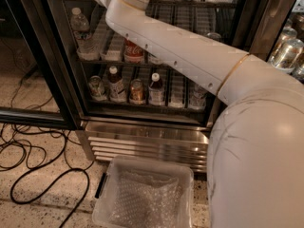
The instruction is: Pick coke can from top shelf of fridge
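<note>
Gripper and whatever it may hold lie beyond the upper edge of the camera view, so how far it is open cannot be told. Only the white arm (190,51) shows. It rises from the bulky shoulder at lower right and slants up and left across the open fridge (147,144), and its wrist leaves the view at the top left, level with the top shelf (209,4).

The coke can cannot be made out anywhere on the strip of the top shelf that shows. Only the bases of a few containers stand there, to the right of the wrist, so where the can lies relative to the gripper cannot be told.

On the rack below, a red Coca-Cola can (134,51) stands just under the arm, with a clear water bottle (80,32) well to its left. The lowest rack holds a brown-gold can (137,90) between two white-capped bottles (114,82) – all upright in their lanes.

On the speckled floor in front of the slatted steel base sits a clear plastic bin (107,201) lined with bubble wrap, and black cables (28,160) loop to its left.
</note>
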{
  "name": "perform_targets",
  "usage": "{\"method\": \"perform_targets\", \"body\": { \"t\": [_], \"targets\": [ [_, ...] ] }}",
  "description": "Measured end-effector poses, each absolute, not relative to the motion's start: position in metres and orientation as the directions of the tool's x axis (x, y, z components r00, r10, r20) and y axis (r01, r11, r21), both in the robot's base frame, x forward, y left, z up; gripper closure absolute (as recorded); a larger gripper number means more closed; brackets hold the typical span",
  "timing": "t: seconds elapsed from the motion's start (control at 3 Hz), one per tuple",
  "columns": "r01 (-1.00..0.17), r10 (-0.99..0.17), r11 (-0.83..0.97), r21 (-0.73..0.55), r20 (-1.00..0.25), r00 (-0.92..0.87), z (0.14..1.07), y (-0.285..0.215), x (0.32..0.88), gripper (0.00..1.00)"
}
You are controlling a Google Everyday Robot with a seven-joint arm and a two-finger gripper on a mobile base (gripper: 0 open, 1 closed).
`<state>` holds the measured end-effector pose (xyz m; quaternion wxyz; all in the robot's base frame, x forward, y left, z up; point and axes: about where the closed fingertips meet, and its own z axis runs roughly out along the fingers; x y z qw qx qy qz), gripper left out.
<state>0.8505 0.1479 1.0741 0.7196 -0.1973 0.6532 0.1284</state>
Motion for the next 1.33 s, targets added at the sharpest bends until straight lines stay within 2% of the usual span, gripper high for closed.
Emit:
{"method": "perform_targets", "body": {
  "t": [0.67, 1.0, 1.33],
  "targets": [
    [-0.351, -0.083, 0.926, -0.142, -0.98, 0.179, 1.091, 0.143, 0.859, 0.0],
    [-0.3, -0.093, 0.941, -0.156, -0.972, 0.214, 1.098, 0.141, 0.862, 0.15],
    [-0.266, -0.102, 0.95, -0.164, -0.967, 0.232, 1.099, 0.139, 0.862, 0.19]
  ]
}}
